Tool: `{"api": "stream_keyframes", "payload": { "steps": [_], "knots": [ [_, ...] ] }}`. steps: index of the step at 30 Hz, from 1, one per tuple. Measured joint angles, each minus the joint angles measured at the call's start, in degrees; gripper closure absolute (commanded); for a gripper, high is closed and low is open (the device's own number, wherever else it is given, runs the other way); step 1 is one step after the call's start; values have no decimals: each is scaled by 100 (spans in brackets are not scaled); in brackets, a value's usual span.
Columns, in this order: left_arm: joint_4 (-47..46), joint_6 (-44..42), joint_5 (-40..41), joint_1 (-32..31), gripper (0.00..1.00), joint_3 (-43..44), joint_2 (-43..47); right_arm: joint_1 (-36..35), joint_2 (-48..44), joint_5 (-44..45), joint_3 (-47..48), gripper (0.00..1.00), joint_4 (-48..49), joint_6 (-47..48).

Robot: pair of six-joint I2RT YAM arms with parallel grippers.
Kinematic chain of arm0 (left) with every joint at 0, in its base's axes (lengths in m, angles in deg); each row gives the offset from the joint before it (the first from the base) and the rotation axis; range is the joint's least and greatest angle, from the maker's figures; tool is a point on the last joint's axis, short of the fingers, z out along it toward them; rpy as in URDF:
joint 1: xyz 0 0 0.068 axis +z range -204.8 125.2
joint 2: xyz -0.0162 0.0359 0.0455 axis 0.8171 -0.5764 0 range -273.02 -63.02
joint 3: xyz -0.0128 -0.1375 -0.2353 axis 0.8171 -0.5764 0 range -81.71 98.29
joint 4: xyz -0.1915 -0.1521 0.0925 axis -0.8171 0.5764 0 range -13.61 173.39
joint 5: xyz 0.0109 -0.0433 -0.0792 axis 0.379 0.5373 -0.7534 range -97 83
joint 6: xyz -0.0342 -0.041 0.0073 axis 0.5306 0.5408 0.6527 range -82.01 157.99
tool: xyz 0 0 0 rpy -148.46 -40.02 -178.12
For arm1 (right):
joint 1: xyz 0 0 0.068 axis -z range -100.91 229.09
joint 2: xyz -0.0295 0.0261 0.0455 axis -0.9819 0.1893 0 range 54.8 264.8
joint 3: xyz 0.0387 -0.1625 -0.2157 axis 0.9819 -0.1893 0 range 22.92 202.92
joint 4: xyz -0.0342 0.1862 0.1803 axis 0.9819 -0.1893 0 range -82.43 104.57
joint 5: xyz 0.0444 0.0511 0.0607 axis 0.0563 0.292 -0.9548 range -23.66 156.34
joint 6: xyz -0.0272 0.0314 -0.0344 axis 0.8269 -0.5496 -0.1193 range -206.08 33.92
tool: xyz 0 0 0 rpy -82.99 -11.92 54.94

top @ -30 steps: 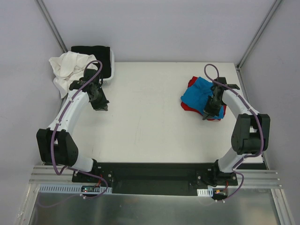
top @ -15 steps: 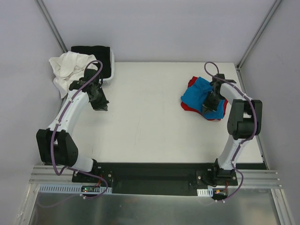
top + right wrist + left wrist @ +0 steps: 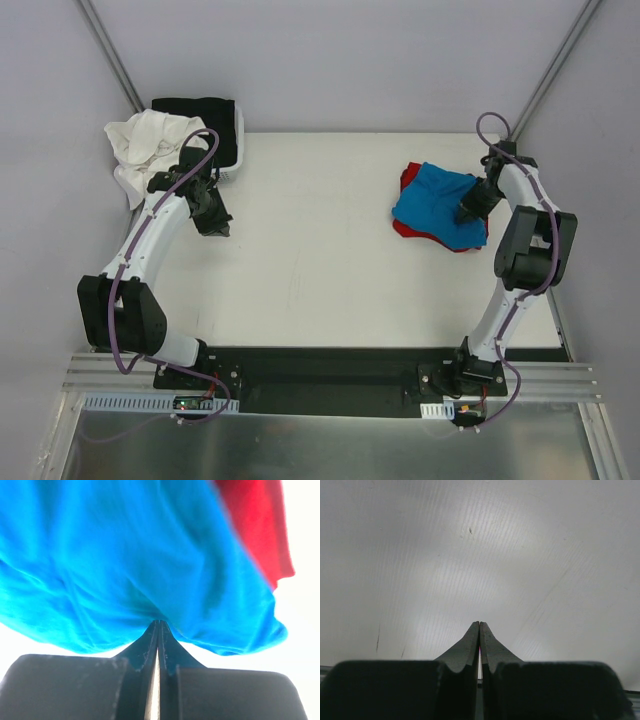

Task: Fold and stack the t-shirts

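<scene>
At the back right of the table a bright blue t-shirt (image 3: 432,203) (image 3: 125,555) lies crumpled on a red t-shirt (image 3: 408,179) (image 3: 260,525). My right gripper (image 3: 468,212) (image 3: 158,622) is shut at the blue shirt's right edge, and the cloth's wrinkles gather at its tips. A white t-shirt (image 3: 140,145) hangs over the left side of a basket at the back left, beside a black t-shirt (image 3: 195,108). Just in front of that basket my left gripper (image 3: 213,228) (image 3: 479,623) is shut on nothing above bare table.
The white lattice basket (image 3: 239,150) stands at the table's back left corner. Grey walls with metal posts close in the table at the back and on both sides. The white table top (image 3: 310,240) lies between the two arms.
My right arm has swung from the near side of the pile out to its right edge, and the blue shirt has shifted a little to the right with it. The left arm has not moved.
</scene>
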Motion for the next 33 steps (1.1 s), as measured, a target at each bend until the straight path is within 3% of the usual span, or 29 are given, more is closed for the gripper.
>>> {"api": "stream_keyframes", "payload": {
  "steps": [6,15,25,33],
  "knots": [
    [2,0,0,0,100,0,0,157,44,120,494,99,-170,31],
    [2,0,-2,0,100,-2,0,39,72,-186,479,99,-238,79],
    [2,-22,4,0,100,-107,66,-2,317,-686,-511,99,481,203],
    [7,-39,4,0,100,-157,162,0,262,-619,-551,99,579,535]
  ]
}}
